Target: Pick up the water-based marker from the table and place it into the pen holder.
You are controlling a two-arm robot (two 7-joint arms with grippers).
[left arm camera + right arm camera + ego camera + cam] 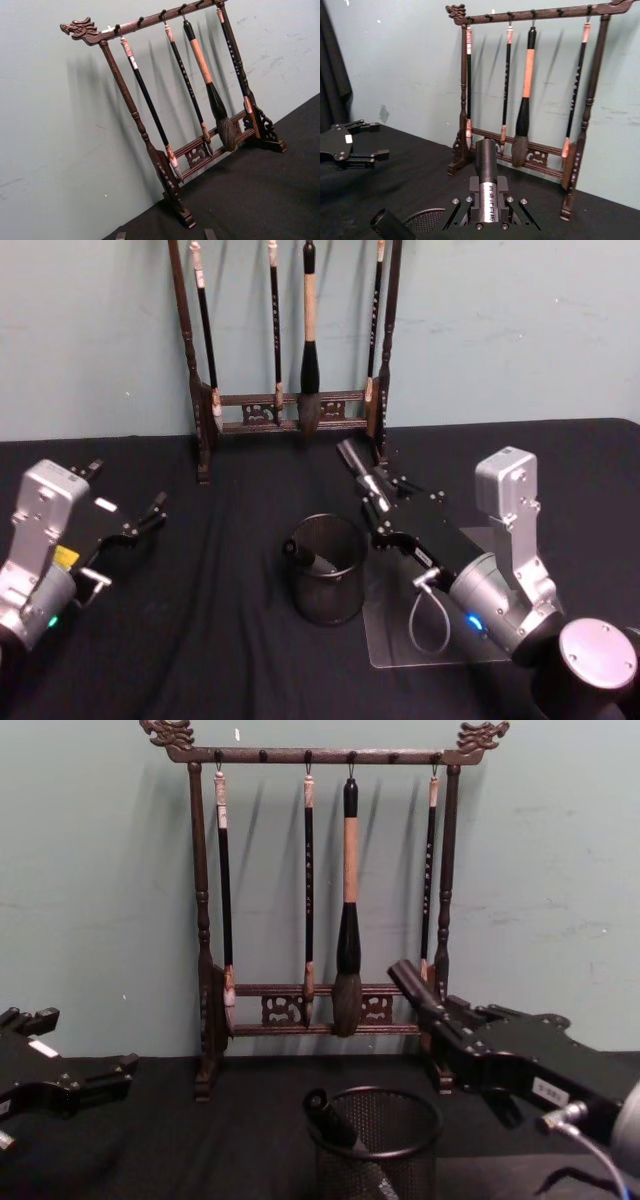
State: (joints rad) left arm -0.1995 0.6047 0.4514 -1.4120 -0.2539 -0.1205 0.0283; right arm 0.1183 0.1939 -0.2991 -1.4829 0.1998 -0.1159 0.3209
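Right gripper (372,502) clamped on marker (355,462), long axis toward 11 o'clock; pen holder (325,598) near, 7 o'clock; left gripper (376,141) spread, parked

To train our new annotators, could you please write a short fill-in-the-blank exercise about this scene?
1. The marker is gripped by the ____ end effector.
2. The pen holder already contains ____ other marker.
3. The wooden rack carries ____ hanging brushes.
4. The left end effector, parked open, holds ____.
Missing words: right, one, four, nothing.
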